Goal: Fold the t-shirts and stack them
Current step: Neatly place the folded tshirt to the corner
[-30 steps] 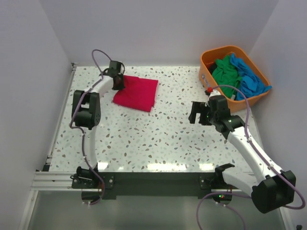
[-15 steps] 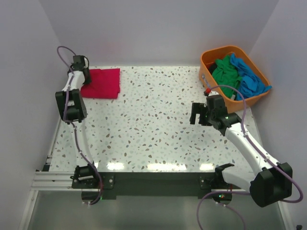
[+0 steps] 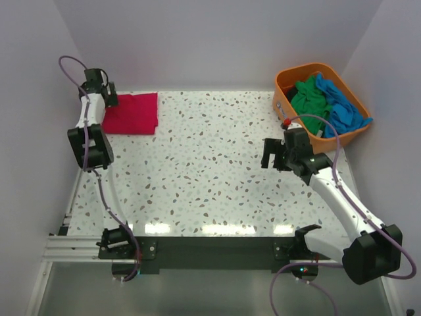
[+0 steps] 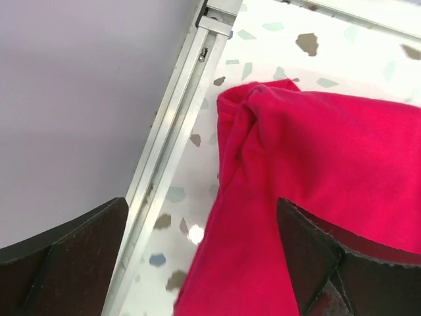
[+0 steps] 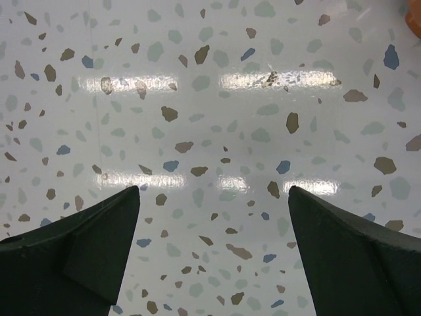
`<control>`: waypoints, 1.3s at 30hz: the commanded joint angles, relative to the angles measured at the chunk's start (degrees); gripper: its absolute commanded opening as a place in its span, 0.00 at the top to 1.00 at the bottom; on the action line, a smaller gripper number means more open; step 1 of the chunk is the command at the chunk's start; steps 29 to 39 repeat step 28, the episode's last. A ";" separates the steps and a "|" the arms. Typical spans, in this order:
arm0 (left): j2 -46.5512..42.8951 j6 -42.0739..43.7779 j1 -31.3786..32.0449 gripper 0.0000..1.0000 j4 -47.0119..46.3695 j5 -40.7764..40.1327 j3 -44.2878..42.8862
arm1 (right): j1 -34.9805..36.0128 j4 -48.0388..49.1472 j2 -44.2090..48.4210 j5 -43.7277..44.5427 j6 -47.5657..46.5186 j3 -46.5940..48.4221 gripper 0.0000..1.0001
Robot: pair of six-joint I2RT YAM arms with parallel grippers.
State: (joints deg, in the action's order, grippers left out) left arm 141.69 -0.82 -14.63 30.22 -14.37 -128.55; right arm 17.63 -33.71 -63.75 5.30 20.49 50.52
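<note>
The folded red shirt (image 3: 133,113) is laid at the counter's (image 3: 210,178) far left corner, its left edge beneath the left claw (image 3: 110,99), which is spread wide. The green shirt (image 3: 308,100) and the blue shirt (image 3: 342,108) are heaped in the basket (image 3: 289,72) at the far right corner, just behind the nearer right claw (image 3: 268,154), which is likewise held apart and empty.

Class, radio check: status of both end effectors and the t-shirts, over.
Left end effector open over folded red t-shirt, far-left corner. Right end effector open over table. Green t-shirt, blue t-shirt unfolded in basket. No obstruction seen.
</note>
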 commanded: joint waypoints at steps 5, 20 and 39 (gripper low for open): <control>-24.42 -13.67 1.62 0.00 2.48 12.95 10.64 | -0.05 -2.84 3.27 2.17 2.27 3.00 0.01; -78.92 -41.62 38.44 0.00 4.67 -10.85 79.55 | 0.04 -2.59 17.85 3.05 3.06 -4.54 0.01; -93.16 -45.15 39.68 0.00 9.78 -11.82 86.46 | -0.05 -1.62 22.61 3.93 5.78 -9.57 0.01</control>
